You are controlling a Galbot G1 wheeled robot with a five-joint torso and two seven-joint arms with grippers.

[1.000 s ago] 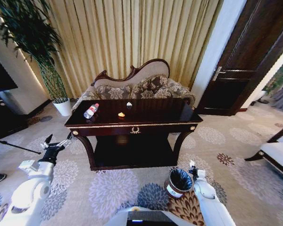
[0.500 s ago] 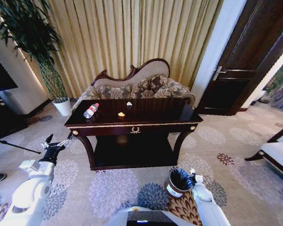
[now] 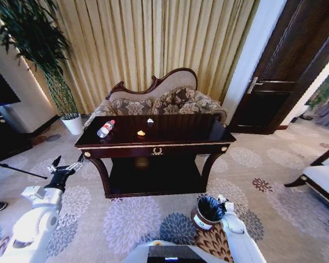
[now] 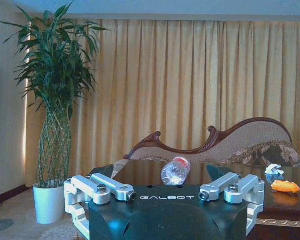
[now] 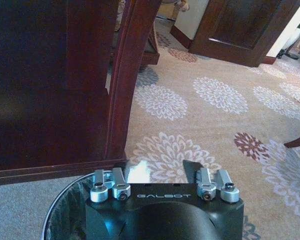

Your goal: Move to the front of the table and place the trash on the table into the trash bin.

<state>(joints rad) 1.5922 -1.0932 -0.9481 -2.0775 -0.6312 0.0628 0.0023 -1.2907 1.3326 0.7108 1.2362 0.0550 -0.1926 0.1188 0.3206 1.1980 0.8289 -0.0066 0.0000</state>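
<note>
Brown and round, the trash bin [image 3: 208, 211] with its black bag sits on the flowery carpet, just under the right gripper [image 3: 223, 201]. That gripper's jaws stand apart over the bin's rim [image 5: 65, 210], with a white scrap between them. One bin is all there is.

Off to the other side, the left gripper [image 3: 66, 164] hangs low by the table's corner, jaws spread wide and empty. Past its jaws stands the table [image 3: 181, 131], dark and shiny with a gold edge.

Three bits of trash lie on top. One clear bottle [image 4: 175, 170] with a red cap lies on its side, straight ahead of the left jaws; seen from the head, its cap end points away toward the sofa [image 3: 159, 101]. One small orange scrap [image 4: 285, 186] lies further along the table. One little white wad [image 4: 274, 169] sits just behind the scrap, near the back edge.
</note>
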